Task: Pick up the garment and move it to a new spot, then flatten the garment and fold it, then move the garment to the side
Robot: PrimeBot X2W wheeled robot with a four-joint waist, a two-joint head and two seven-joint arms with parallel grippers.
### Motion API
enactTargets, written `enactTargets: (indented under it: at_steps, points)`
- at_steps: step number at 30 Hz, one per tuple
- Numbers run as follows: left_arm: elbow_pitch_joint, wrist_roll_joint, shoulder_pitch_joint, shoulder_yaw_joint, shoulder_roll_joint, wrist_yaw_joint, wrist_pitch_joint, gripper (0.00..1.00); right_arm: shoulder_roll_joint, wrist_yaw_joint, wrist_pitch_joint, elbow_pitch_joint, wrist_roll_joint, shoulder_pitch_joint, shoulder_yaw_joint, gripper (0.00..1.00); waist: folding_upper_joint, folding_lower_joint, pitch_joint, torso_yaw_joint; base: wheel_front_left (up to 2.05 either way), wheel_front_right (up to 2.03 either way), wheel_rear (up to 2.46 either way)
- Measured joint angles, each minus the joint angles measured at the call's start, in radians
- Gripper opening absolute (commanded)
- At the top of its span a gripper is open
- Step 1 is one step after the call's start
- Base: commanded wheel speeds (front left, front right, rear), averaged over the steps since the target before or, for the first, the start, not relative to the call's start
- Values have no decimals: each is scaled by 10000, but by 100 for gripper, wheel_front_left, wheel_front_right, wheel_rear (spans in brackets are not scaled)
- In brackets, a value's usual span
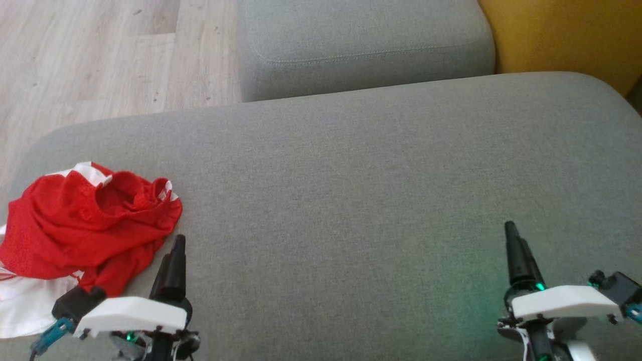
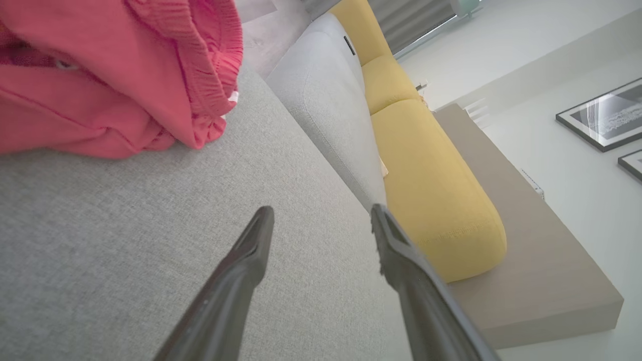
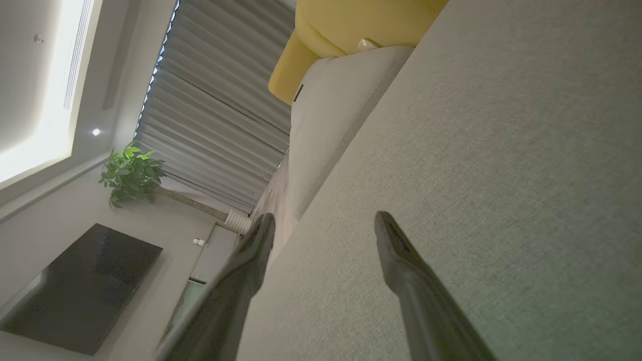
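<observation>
The garment [image 1: 85, 225] is red mesh with white parts and lies crumpled at the left end of the grey seat cushion [image 1: 351, 200], its white edge hanging toward the cushion's front left. My left gripper [image 1: 175, 245] hovers just right of the garment's lower edge, open and empty. In the left wrist view the garment [image 2: 100, 75] lies up and left of the gripper [image 2: 322, 210], apart from the spread fingers. My right gripper [image 1: 516, 233] is over bare cushion at the lower right. It is open with nothing in it, as the right wrist view also shows [image 3: 326, 215].
A second grey cushion [image 1: 361, 45] sits behind the seat, with a yellow cushion [image 1: 567, 35] at the back right. Wooden floor [image 1: 100, 60] lies beyond the seat's far left edge. Bare grey fabric runs between the two grippers.
</observation>
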Motion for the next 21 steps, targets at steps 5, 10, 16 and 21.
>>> enactTargets:
  at_steps: [5, 10, 16, 21]
  points:
    - [-94, 616, -1, -148, 6, 96, -169, 100, -36, 0, -136, -36, -518, 1, 385, 100, 0, 0, -78, 16, 0, 0, 0]
    - [-209, 1271, 25, -280, 13, 253, -305, 100, -79, 0, -270, -36, -1097, 1, 700, 100, 0, 0, -164, 36, 0, 0, 0]
    - [-420, 2073, 145, -495, 54, 351, -439, 100, -144, 0, -449, -40, -1812, 1, 1011, 100, 0, 0, -242, 38, 0, 0, 0]
    - [-514, 2571, 203, -596, 104, 430, -562, 100, -169, 0, -577, -54, -2243, 0, 1229, 100, 0, 0, -296, 20, 0, 0, 0]
